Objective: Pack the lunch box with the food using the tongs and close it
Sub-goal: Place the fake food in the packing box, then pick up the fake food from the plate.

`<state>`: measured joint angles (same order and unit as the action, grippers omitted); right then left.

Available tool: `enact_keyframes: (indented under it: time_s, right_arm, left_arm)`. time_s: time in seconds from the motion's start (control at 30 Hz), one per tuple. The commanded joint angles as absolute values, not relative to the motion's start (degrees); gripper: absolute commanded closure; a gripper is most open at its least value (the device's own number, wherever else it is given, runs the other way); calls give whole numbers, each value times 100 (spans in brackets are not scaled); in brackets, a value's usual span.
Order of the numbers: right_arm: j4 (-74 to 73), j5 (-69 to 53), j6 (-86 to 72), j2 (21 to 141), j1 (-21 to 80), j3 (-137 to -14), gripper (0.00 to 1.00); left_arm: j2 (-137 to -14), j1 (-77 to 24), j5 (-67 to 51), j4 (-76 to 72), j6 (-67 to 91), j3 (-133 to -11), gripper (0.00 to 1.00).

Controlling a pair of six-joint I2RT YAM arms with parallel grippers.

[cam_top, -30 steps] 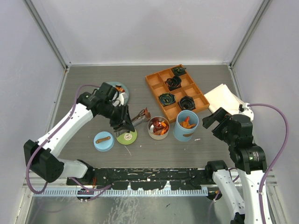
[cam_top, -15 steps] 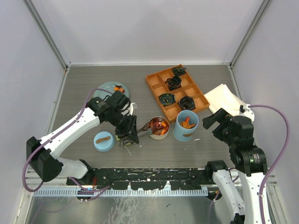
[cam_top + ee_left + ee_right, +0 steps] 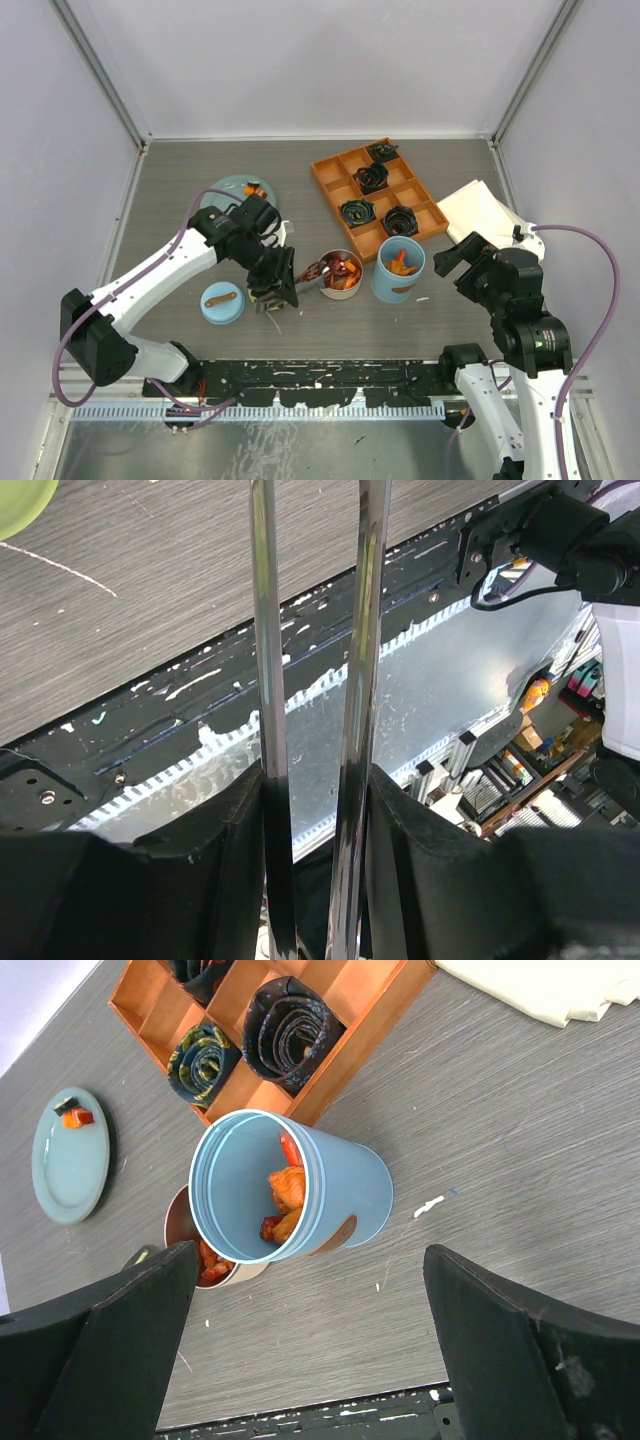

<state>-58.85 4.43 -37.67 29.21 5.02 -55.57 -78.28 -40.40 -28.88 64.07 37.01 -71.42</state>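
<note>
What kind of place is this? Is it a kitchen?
Probably a robot test booth in a lab, not a kitchen. Plain white walls box in a grey table. A left arm and a right arm are bolted at its near edge, and a robot, not a person, holds the tongs.

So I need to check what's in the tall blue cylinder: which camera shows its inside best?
Right wrist: it looks into the open light-blue cylinder, showing orange chunks inside. Top external shows it small, with only a hint of orange. Left wrist misses it.
</note>
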Motion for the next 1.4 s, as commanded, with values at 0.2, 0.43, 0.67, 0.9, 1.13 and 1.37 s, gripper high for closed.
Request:
enact_keyframes:
  time_s: [0.2, 0.43, 0.67, 0.9, 1.13, 1.37]
  right_arm:
    - [-5746, 553, -3779, 2918, 483, -5626, 0]
    - [-5734, 563, -3779, 2953, 483, -5636, 0]
    - [-5703, 582, -3779, 2975, 483, -5598, 0]
    - [-5672, 624, -3762, 3056, 483, -5577, 0]
    - [-5646, 630, -3749, 3129, 483, -5595, 0]
    - [-5630, 668, -3722, 3179, 482, -5598, 0]
  left_arm:
    - [-7641, -4050, -2607, 6308, 3731, -7785, 62]
    - [-7690, -3529, -2449, 6326, 3545, -8216, 63]
    - [-7875, -2237, -2665, 6124, 3203, -8450, 62]
    - [-8427, -1387, -2870, 5757, 2976, -8526, 62]
    - [-9070, -820, -2782, 5500, 2858, -8844, 63]
    - [-9642, -466, -2356, 5454, 2699, -9378, 62]
